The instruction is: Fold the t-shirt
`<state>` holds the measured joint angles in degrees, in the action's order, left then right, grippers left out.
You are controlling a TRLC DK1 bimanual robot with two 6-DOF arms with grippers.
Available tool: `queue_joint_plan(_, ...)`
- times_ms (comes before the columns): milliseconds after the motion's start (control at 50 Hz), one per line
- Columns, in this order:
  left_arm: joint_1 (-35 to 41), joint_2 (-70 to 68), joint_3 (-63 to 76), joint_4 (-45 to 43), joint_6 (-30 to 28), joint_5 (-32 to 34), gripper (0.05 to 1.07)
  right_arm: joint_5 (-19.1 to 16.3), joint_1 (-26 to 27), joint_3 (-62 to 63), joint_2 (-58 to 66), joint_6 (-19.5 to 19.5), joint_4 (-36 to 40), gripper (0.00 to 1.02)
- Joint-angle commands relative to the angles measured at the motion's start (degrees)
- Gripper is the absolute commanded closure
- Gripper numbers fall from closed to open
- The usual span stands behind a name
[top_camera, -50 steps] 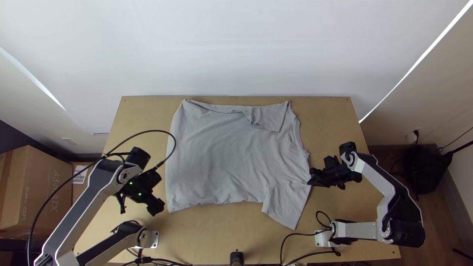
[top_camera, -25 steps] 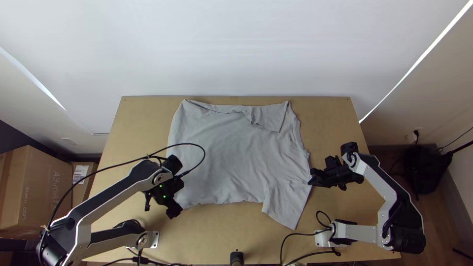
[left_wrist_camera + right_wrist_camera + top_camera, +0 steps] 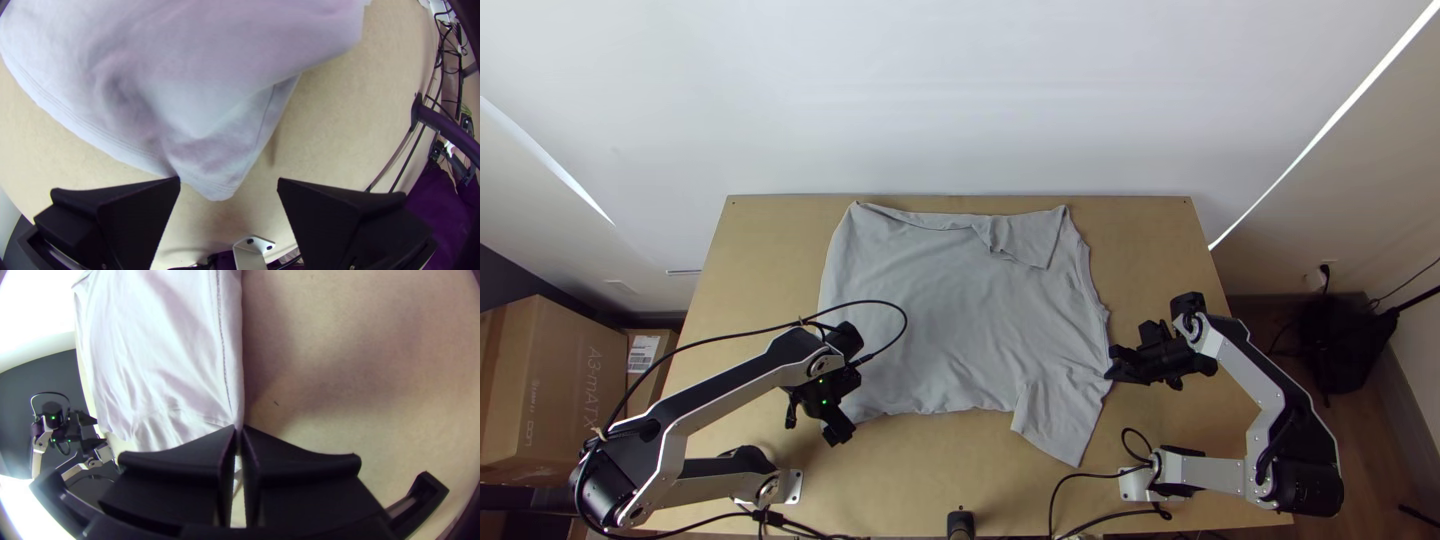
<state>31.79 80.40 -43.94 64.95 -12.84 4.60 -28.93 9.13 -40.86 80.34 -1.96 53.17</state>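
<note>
A light grey t-shirt (image 3: 960, 310) lies spread on the table, one sleeve pointing to the near edge and a flap folded over near its far right corner. My left gripper (image 3: 838, 436) is at the shirt's near left corner; in the left wrist view the left gripper (image 3: 229, 182) stands open, the shirt's corner (image 3: 215, 185) between its fingers and not gripped. At the shirt's right edge, by the sleeve, is my right gripper (image 3: 1112, 372). In the right wrist view the right gripper (image 3: 239, 432) is shut on the shirt's edge (image 3: 235, 410).
Bare wood of the table (image 3: 1170, 240) lies to the right of the shirt. Cardboard boxes (image 3: 555, 380) stand beyond the table's left side. Black cables (image 3: 1070, 500) run along the near edge, and a small black object (image 3: 961, 522) sits at its middle.
My left gripper has moved right, up to the shirt's near left corner. The right gripper has stayed nearly still at the shirt's edge, and the shirt lies as before.
</note>
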Motion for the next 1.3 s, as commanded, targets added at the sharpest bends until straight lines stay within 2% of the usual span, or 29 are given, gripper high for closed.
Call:
queue_joint_plan(0,0.29,2.04,1.23,-0.44,0.01,-0.29,0.25,0.45,0.45,1.13,-1.15,0.55,0.80,1.00)
queue_joint_plan(40,0.55,2.57,1.23,-0.44,-0.08,-0.29,0.29,0.45,0.45,1.13,-1.50,0.55,0.89,1.00)
queue_joint_plan(320,2.84,3.53,0.96,-1.49,0.27,0.32,0.30,0.45,1.33,1.05,-3.69,0.73,0.89,1.00)
queue_joint_plan(360,3.54,3.53,0.96,-1.49,0.54,0.41,0.43,0.45,1.77,1.05,-3.96,0.73,0.89,1.00)
queue_joint_plan(460,4.07,3.18,1.40,-3.25,0.80,1.38,0.84,0.45,2.74,1.05,-4.40,0.73,0.89,1.00)
queue_joint_plan(520,4.24,3.18,1.49,-3.51,0.89,1.73,1.05,0.45,2.92,1.05,-4.75,0.81,0.97,1.00)
queue_joint_plan(700,3.63,0.37,1.40,-3.42,1.33,1.82,1.04,0.45,3.44,0.87,-5.63,0.73,1.41,1.00)
queue_joint_plan(860,-4.46,-4.20,-1.14,-3.78,0.89,1.64,1.04,0.45,5.03,-0.71,-7.65,1.17,1.68,1.00)
queue_joint_plan(980,-9.64,-8.59,-4.75,-7.99,1.68,1.73,1.04,0.01,7.84,-2.38,-13.27,4.86,-0.87,1.00)
queue_joint_plan(1120,-13.07,-11.49,-6.51,-15.90,8.53,-0.21,1.04,-5.70,8.98,-4.67,-18.28,7.58,-4.30,1.00)
queue_joint_plan(1280,-16.85,-13.34,-8.00,-21.09,14.42,-0.82,1.05,-7.63,8.80,-8.80,-18.64,11.54,-7.82,1.00)
